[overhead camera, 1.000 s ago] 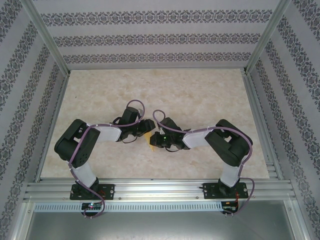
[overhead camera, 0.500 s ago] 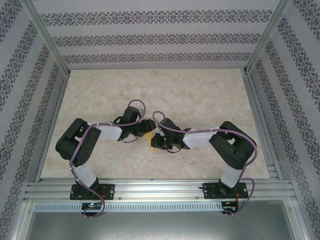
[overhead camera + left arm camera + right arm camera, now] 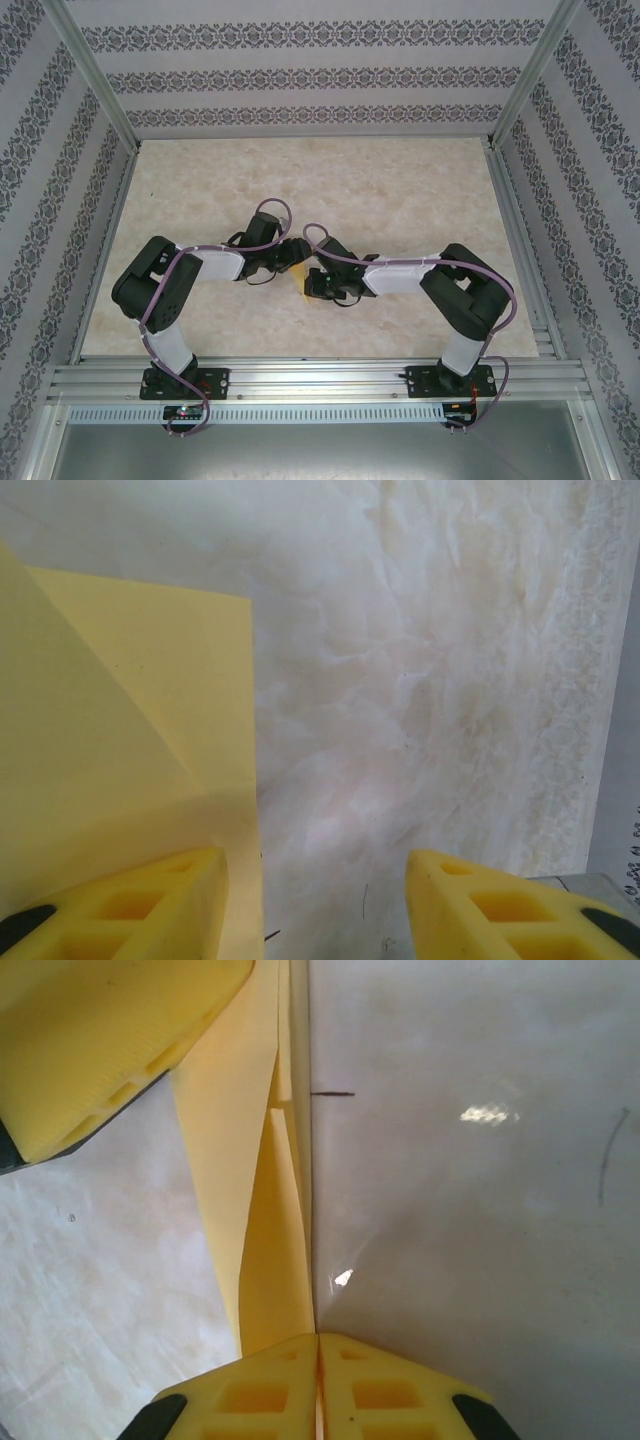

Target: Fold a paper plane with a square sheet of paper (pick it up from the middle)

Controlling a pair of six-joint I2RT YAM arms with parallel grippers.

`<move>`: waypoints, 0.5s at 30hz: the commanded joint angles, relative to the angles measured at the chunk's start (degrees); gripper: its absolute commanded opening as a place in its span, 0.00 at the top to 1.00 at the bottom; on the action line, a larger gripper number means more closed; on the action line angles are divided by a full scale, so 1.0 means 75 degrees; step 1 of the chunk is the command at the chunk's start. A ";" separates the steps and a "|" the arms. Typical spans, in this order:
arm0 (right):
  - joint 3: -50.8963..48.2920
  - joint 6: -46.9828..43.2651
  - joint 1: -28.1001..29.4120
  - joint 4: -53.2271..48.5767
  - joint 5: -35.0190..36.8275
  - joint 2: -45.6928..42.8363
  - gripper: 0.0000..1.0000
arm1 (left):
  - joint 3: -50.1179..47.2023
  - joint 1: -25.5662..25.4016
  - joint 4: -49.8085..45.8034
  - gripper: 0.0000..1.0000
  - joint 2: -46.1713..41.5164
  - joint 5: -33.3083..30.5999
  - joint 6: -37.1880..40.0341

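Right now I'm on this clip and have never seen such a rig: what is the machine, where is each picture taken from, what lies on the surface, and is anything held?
These are two robot arms bolted side by side at the near edge of a marbled table. The overhead picture looks down from behind them, with the left arm and the right arm reaching toward each other. The other two pictures come from cameras on the wrists. Between the arms lies a partly folded yellow sheet of paper. The left end effector is open, one finger over the paper's edge. The right end effector is shut at the sheet's crease; whether it pinches or just presses it, I cannot tell.
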 commanded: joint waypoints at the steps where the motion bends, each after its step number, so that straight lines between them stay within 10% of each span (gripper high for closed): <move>1: -0.0355 -0.0087 0.0046 -0.1169 0.0714 -0.0499 0.89 | -0.0032 0.0056 -0.0456 0.49 0.0307 -0.0290 0.0267; 15: -0.0044 0.0309 0.0041 0.1436 -0.0901 -0.0403 0.96 | 0.0063 0.0050 -0.0491 0.50 0.0470 -0.0179 0.0268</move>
